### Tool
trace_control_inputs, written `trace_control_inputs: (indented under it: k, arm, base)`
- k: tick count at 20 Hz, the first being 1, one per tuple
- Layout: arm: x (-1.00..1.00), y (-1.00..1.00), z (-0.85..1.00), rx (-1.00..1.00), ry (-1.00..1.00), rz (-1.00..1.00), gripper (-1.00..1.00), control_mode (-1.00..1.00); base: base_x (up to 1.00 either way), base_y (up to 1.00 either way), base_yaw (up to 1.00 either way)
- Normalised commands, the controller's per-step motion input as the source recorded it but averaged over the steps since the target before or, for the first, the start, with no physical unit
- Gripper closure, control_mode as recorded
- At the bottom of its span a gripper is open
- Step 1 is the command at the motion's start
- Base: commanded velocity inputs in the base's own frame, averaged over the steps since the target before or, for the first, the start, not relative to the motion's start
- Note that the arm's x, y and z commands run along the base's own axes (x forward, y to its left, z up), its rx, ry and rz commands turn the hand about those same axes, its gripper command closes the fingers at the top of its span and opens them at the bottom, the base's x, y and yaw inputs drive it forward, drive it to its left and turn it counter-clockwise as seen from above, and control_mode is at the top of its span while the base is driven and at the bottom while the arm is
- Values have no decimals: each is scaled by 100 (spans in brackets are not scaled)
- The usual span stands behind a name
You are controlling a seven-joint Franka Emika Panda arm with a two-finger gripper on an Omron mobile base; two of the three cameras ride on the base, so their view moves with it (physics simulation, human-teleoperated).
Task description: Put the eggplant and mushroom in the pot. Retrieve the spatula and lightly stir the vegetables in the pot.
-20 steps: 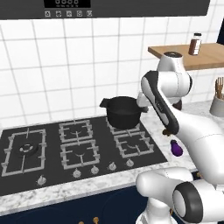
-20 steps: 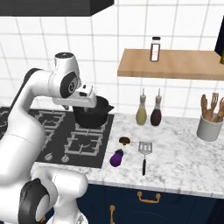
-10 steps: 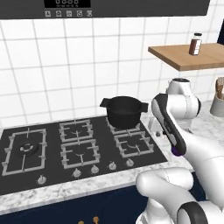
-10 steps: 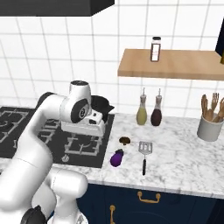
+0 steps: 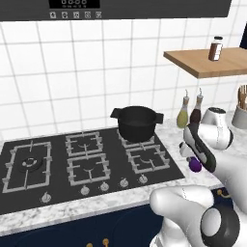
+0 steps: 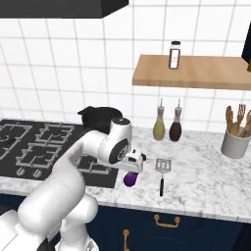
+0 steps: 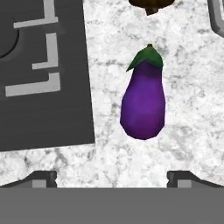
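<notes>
Right now one eggplant [image 7: 143, 103] lies on the marble tabletop [image 6: 206, 171] just beside the hob's [image 5: 72, 164] right edge, its green cap pointing away from the hand. One mushroom [image 7: 151, 3] sits just beyond that cap, mostly cut off at the top of the hand view. One spatula [image 6: 162, 172] lies flat on the tabletop to the right of the eggplant, head toward the wall. One black pot [image 5: 137, 122] stands on the hob's back right burner, apart from all three. Over the eggplant hangs the gripper [image 7: 112, 177], jaws spread wide, nothing between them, one tip on either side of the vegetable's line. Against the wall stand two bottles [image 6: 159, 125], a grey cup of wooden utensils [image 6: 235, 137] farther right, and one jar [image 6: 175, 55] on the wooden shelf [image 6: 196, 71] above. The arm's own gripper hides the top of the eggplant from the right base view.
</notes>
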Motion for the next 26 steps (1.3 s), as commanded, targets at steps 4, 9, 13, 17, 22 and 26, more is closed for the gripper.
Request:
trace_control_inputs:
  k: [4, 9, 13, 17, 22, 26]
  arm:
    - [33, -28, -25, 2, 6, -9, -100, -100]
    - [24, -2, -36, 0, 3, -5, -100, -100]
    - [31, -18, -36, 0, 6, -3, -100, -100]
    - [15, -34, -29, 0, 7, -1, -100, -100]
    - [1, -5, -45, 0, 9, 0, -100, -100]
    - [0, 36, -67, 0, 14, 0, 100, -100]
  base:
    - [0, 0, 0]
    - [0, 0, 0]
    - [0, 0, 0]
    - [0, 0, 0]
    - [0, 0, 0]
    - [0, 0, 0]
